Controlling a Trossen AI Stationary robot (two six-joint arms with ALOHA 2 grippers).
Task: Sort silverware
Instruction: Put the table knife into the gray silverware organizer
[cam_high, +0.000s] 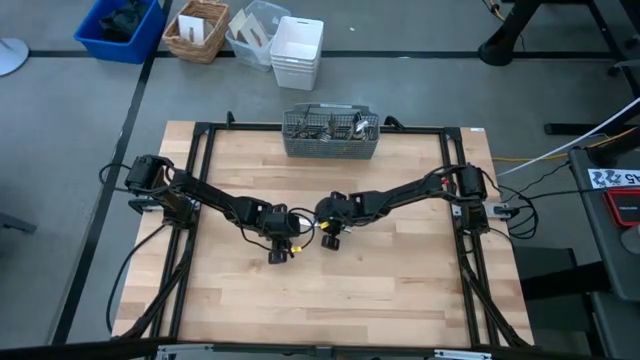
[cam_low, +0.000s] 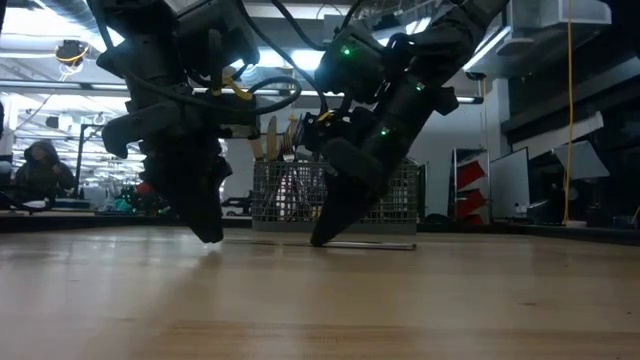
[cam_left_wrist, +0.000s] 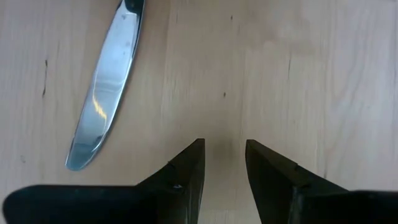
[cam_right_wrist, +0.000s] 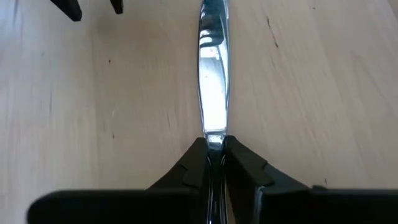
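Right gripper jaws pinching a table knife flat on the wood surface mid-frame, left gripper jaws spread, empty, just beside.

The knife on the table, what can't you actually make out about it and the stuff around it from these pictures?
- Knife: its handle end is hidden between the right tool's fingers in the right wrist view; the far end is cut off by the picture's edge.
- High view: the knife is mostly hidden under both arms.
- Left wrist view: the left tool stands open over bare wood; the knife's handle runs off the edge.
- Caddy: its pieces are too small to count from above; the arms block it in the low view.
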